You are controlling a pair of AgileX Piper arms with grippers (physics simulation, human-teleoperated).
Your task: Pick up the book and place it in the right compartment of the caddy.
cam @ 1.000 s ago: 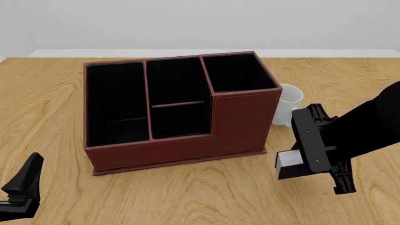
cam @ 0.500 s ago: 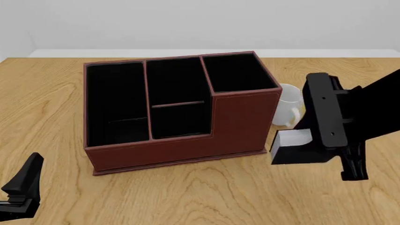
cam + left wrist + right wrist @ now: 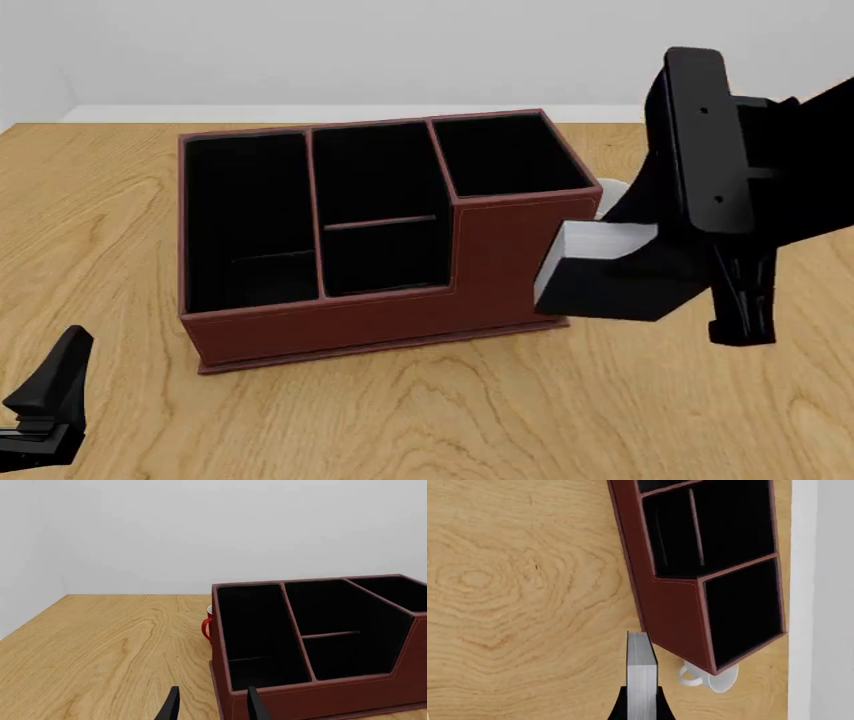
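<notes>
The reddish-brown caddy (image 3: 374, 300) stands mid-table, and its right compartment (image 3: 507, 152), square with tall walls, holds nothing. The black book (image 3: 607, 285) with white page edges hangs in the air just off the caddy's right wall, about level with its rim. My right gripper (image 3: 687, 275) is shut on it. The right wrist view shows the book (image 3: 642, 672) edge-on between the fingers of the right gripper (image 3: 642, 712), with the caddy (image 3: 670, 597) and right compartment (image 3: 744, 610) beyond. Near the front-left corner my left gripper (image 3: 47, 400) stays low; the left wrist view shows this left gripper (image 3: 213, 709) open, facing the caddy (image 3: 320, 700).
A white mug (image 3: 610, 193) stands on the table right of the caddy, mostly hidden by the book and arm; the right wrist view shows this white mug (image 3: 710, 677) beside the caddy's corner. A red mug (image 3: 208, 627) peeks out behind the caddy's far-left side.
My right gripper has risen with the book and moved left, from table level to beside the caddy's right wall. The left gripper has not moved.
</notes>
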